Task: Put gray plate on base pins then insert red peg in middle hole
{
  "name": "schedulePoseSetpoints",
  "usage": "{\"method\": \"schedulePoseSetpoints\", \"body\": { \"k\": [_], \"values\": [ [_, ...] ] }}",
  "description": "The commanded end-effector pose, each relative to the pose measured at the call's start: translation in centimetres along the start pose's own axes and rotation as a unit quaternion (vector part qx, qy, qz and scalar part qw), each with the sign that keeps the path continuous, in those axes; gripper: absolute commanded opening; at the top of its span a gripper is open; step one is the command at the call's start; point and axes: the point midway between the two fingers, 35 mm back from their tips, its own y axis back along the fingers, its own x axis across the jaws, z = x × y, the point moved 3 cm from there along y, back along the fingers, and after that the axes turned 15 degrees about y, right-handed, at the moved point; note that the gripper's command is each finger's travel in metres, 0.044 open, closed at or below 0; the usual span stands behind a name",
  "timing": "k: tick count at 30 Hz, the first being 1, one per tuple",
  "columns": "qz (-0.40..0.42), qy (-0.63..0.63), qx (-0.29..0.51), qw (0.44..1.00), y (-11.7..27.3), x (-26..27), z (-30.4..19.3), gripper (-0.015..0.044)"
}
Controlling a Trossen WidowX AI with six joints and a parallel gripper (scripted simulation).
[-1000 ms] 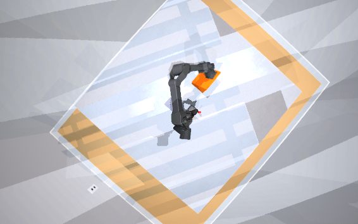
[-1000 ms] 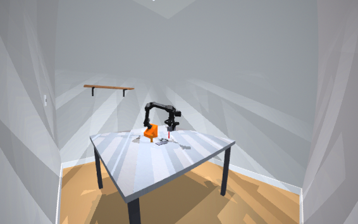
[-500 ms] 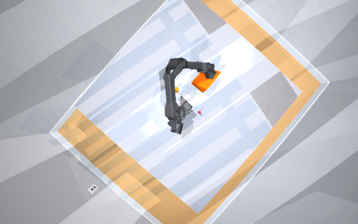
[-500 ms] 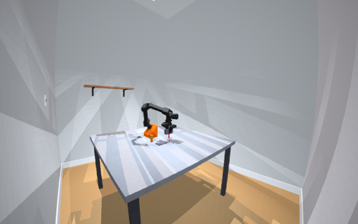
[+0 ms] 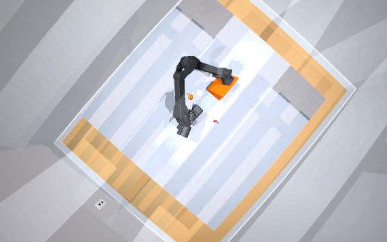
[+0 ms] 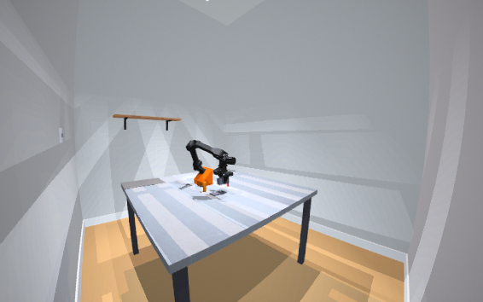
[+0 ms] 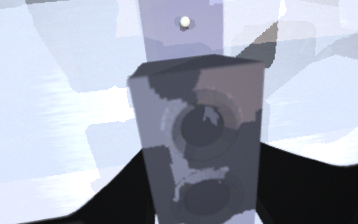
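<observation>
Beside the orange block [image 6: 204, 176], which sits near the middle of the table [image 6: 192, 230], the dark arm [image 6: 207, 149] rises, bends over and comes down on the block's right as the exterior view shows it. At its end the tool [image 6: 224, 178] hangs close above the table.

The tool is clamped on the gray plate [image 7: 200, 125]. In the wrist view the plate fills the middle of the frame, standing upright between the dark fingers, with one round hole [image 7: 200, 127] fully in sight and a second hole below it, just above the frame's lower edge. The plate is up off the table, not lying flat on anything. Beyond its top edge a small white knob [image 7: 185, 21] shows on a pale purple strip (too blurred to say what it belongs to).

From above, the red peg [image 5: 215, 121] appears as a small red mark, well apart from the orange block [image 5: 222, 87] and off to the side of the arm's lower end. In the exterior view the peg [image 6: 228, 184] shows just under the tool, away from the block; I cannot tell whether it touches the table.

A small orange stub [image 5: 191, 96] sits near the block, between it and the arm's long link. A wooden shelf [image 6: 147, 117] hangs on the wall behind the block.
</observation>
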Motion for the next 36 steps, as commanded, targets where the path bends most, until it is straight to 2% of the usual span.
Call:
{"method": "schedulePoseSetpoints", "body": {
  "k": [1,13,36],
  "values": [
    [0.000,-0.002,-0.004,1.000,-0.6,-0.5,0.9,0.0000],
    [-0.004,-0.009,-0.011,1.000,-2.1,-2.3,3.4,0.0000],
    [-0.004,-0.010,-0.011,1.000,-2.3,-2.3,3.5,0.0000]
  ]
}}
